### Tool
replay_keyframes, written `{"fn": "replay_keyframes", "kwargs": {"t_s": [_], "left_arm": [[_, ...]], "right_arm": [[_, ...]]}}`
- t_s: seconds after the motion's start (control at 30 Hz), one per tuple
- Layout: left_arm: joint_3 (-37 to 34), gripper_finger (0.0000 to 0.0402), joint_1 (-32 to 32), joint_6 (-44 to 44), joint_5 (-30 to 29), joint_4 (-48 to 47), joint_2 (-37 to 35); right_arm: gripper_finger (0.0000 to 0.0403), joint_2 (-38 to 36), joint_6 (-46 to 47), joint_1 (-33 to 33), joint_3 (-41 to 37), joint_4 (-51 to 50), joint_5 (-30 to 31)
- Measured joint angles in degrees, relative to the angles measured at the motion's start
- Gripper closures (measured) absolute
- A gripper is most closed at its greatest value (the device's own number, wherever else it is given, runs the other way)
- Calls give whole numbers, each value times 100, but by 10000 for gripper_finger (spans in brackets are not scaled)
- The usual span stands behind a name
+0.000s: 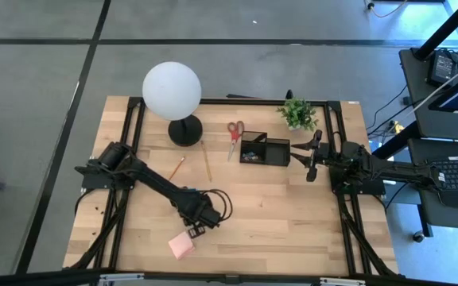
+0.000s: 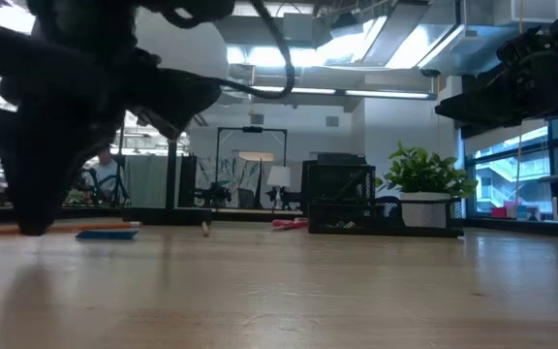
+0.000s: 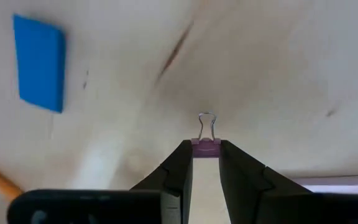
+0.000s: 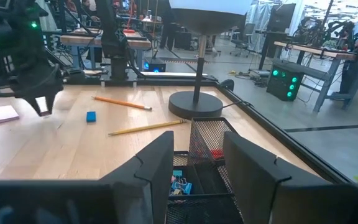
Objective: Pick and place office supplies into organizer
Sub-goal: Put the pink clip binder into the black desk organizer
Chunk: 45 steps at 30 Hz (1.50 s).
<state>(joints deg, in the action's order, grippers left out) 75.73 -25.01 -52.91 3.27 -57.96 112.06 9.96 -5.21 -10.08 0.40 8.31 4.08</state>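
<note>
Left wrist view: left gripper [image 3: 206, 163] pinches a small pink binder clip with wire handles [image 3: 206, 138] between its two dark fingertips, above the pale wooden table [image 3: 278, 74].
Blue eraser: small blue rectangular eraser [image 3: 39, 63] lies flat on the table, apart from the clip.
Left arm position: in the high view the left gripper [image 1: 197, 228] is near the table's front, just beside the pink square sticky-note pad [image 1: 182, 246].
Right gripper: right gripper [image 4: 196, 163] has its fingers spread, holding nothing, poised just to the right of the black mesh organizer box [image 4: 207, 138].
Organizer: stands toward the rear of the table [image 1: 264, 150], between the red-handled scissors [image 1: 234, 132] and the right arm; binder clips [image 4: 179, 183] lie inside it.
Pencils: one orange and one yellow wooden pencil [image 1: 206, 160] lie near the black round lamp base [image 1: 185, 130].
</note>
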Motion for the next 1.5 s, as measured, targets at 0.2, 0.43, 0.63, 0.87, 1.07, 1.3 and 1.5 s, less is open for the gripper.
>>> {"fn": "replay_keyframes", "kwargs": {"t_s": [0.2,0.43,0.63,0.87,1.07,1.3,1.5], "left_arm": [[350,338,212,289,-333,23,-7],[692,338,612,926,-1108,71,-12],[852,338,1270,1683,-2056,497,-20],[852,338,2066,2676,-1981,2486,-20],[856,338,2585,3348,-1893,4147,-25],[866,338,2913,3488,-1685,4640,137],[835,338,2939,3710,-1654,4636,370]], "right_arm": [[258,0,2,1,0,-1,-2],[258,0,0,0,0,79,-2],[258,-2,1,1,0,94,-2],[258,-2,39,0,0,93,-2],[258,-2,42,0,0,90,-2],[258,-2,42,2,0,86,-4],[258,-2,40,0,0,52,-2]]}}
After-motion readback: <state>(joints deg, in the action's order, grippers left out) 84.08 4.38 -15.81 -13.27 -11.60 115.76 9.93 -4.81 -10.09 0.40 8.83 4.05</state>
